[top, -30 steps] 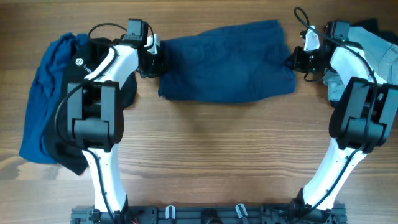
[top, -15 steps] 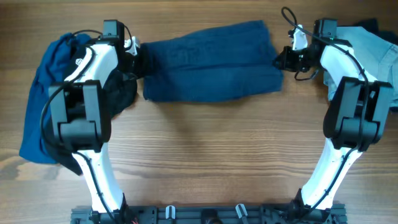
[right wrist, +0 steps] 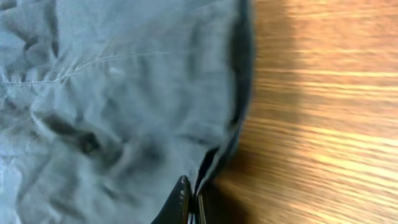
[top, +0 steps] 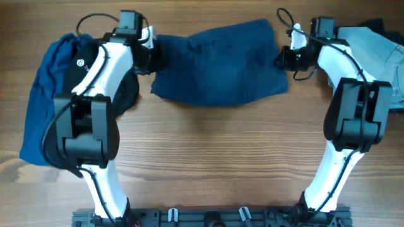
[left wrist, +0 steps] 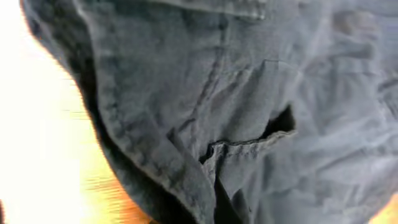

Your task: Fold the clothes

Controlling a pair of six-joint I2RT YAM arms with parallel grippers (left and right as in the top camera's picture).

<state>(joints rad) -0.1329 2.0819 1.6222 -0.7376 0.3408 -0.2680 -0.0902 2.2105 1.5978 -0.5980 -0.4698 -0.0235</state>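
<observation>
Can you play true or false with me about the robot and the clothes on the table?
1. The navy shorts stretch between the left pincer and the right pincer. True.
2. The right pincer is wide open. False: it is pinched shut on the navy shorts' edge.
3. A royal-blue garment lies to the left of the left pincer. True.
4. The pale denim lies on top of the navy shorts. False: it lies apart from them, to the right of the right pincer.
</observation>
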